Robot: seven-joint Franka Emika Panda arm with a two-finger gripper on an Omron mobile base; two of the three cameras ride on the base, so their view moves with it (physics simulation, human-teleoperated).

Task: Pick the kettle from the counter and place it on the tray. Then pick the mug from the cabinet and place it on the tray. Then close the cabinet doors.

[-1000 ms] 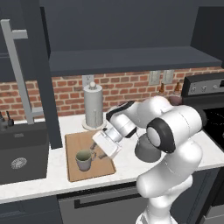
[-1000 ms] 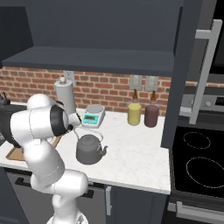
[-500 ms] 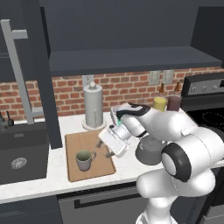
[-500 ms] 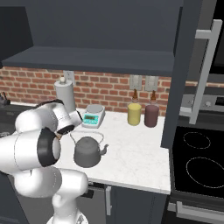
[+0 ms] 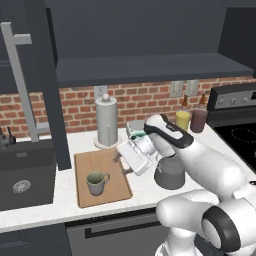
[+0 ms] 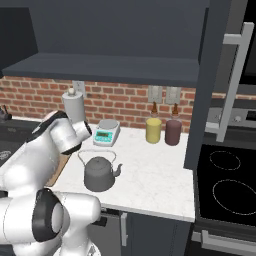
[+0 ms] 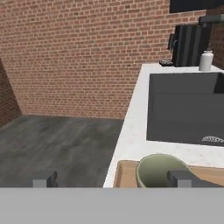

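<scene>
The greyish mug (image 5: pixel 96 182) stands upright on the wooden tray (image 5: pixel 115 187) left of the arm. In the hand view the mug (image 7: pixel 159 170) sits low, by the right fingertip (image 7: pixel 183 178), on the tray (image 7: pixel 126 173). My gripper (image 5: pixel 123 165) hovers open and empty just right of and above the mug; in the hand view the gripper (image 7: pixel 113 179) holds nothing. The dark kettle (image 6: pixel 100 172) sits on the white counter (image 6: pixel 150 175) right of the tray, partly behind my arm as the kettle (image 5: pixel 170 174). The cabinet (image 5: pixel 150 70) stands open, with its doors (image 5: pixel 47 85) (image 6: pixel 220 80) swung out.
A silver cylinder (image 5: pixel 106 122) stands behind the tray. A small scale (image 6: pixel 106 132), a yellow canister (image 6: pixel 153 130) and a maroon canister (image 6: pixel 173 132) line the brick wall. A dark sink (image 5: pixel 25 172) lies left of the tray and a stove (image 6: pixel 232 185) right.
My arm's elbow has swung forward and to the right, and the hand has drifted slightly right, away from the mug. The jaws have stayed open. The mug has not moved, but the kettle has shifted slightly toward the front of the counter.
</scene>
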